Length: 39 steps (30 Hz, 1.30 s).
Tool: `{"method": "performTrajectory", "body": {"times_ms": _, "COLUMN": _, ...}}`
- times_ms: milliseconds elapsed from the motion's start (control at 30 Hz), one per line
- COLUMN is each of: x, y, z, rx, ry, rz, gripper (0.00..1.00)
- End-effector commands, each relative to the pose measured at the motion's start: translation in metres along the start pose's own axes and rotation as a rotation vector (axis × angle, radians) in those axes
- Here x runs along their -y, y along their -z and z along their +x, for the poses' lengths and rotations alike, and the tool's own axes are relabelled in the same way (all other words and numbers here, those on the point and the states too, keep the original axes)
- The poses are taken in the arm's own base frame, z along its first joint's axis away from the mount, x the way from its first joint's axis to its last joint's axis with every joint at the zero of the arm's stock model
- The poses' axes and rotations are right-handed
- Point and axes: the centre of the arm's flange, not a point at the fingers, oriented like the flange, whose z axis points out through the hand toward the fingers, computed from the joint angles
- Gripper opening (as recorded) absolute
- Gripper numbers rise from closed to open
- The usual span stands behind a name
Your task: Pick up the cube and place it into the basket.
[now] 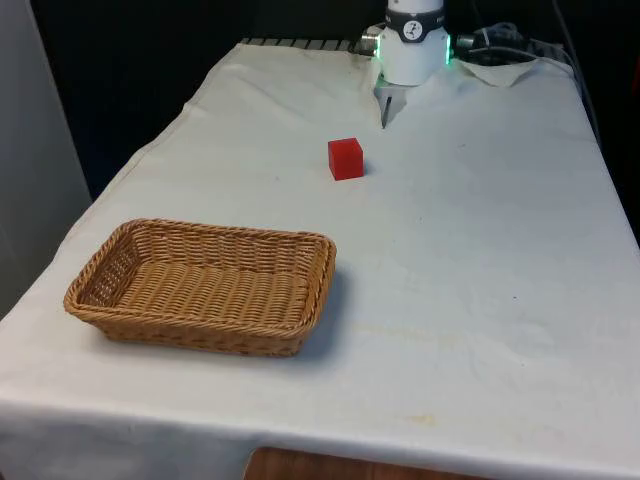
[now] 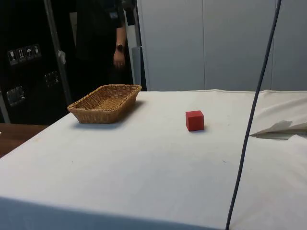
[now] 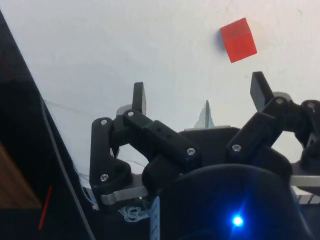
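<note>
Sitting alone on the white bench (image 1: 480, 300), the red cube (image 1: 345, 158) is seen a little above the middle of the front view, well apart from the brown basket (image 1: 205, 285) at the lower left. Nothing is held yet. The pincer (image 3: 200, 95) is spread wide open and empty, with the cube beyond its tips. The reaching step is judged to be just starting. Next, the pincer needs to be brought down around the cube and closed on it.

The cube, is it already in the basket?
No, the red cube sits on the white cloth, well apart from the basket, which holds nothing.
</note>
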Motion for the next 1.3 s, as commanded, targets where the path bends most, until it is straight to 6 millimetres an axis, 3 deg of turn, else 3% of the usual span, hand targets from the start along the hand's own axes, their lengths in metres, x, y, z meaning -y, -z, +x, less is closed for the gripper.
{"method": "performTrajectory", "body": {"times_ms": 0, "x": 0.000, "y": -0.003, "z": -0.001, "rx": -0.001, "ry": 0.000, "rz": -0.003, "gripper": 1.00}}
{"method": "performTrajectory", "body": {"times_ms": 267, "x": 0.001, "y": -0.019, "z": -0.008, "rx": 0.010, "ry": 0.004, "rz": -0.007, "gripper": 1.00}}
{"method": "performTrajectory", "body": {"times_ms": 800, "x": 0.000, "y": -0.058, "z": -0.049, "rx": -0.030, "ry": 0.012, "rz": -0.047, "gripper": 1.00}}
{"method": "performTrajectory", "body": {"times_ms": 1267, "x": -0.013, "y": -0.089, "z": -0.084, "rx": -0.026, "ry": 0.034, "rz": -0.083, "gripper": 1.00}}
